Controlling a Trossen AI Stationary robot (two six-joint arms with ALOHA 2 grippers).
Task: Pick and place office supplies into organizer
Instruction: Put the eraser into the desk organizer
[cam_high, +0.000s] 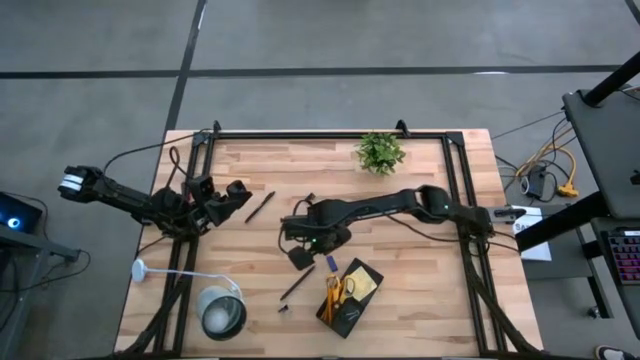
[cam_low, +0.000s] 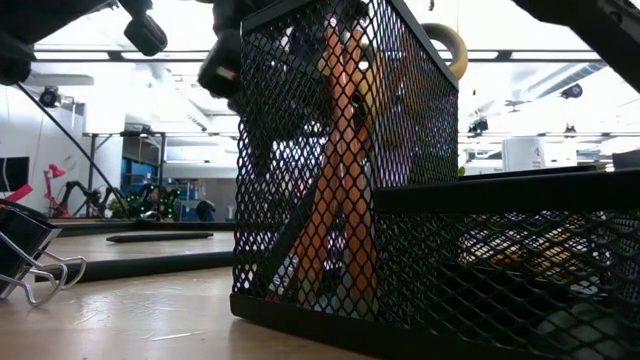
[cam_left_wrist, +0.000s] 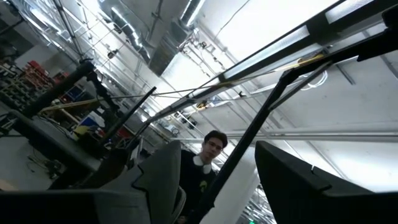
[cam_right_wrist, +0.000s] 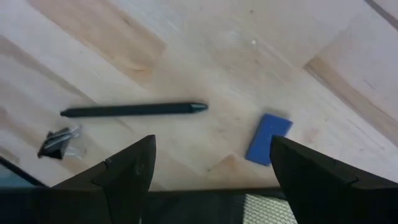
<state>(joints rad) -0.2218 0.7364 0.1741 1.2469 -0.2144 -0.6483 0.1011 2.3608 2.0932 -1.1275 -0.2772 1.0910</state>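
Observation:
The organizer (cam_high: 350, 296), a black mesh tray, stands at the table's near middle with yellow-handled scissors (cam_high: 335, 292), orange pencils and a yellow sticky-note pad (cam_high: 362, 283) in it. My right gripper (cam_high: 300, 258) hangs open just left of it, pointing steeply down above a black pen (cam_right_wrist: 134, 110), a small blue piece (cam_right_wrist: 268, 138) and a binder clip (cam_right_wrist: 59, 142), all lying flat on the wood. A second black pen (cam_high: 260, 207) lies farther back. My left gripper (cam_high: 238, 192) waits open at the left, tipped upward, with nothing between its fingers (cam_left_wrist: 155, 180).
A small green plant (cam_high: 380, 152) stands at the far edge. A round silver-white lamp (cam_high: 222, 312) sits at the near left corner. The black frame rails (cam_high: 465, 200) run along the table's sides. A person shows beyond the table in the left wrist view.

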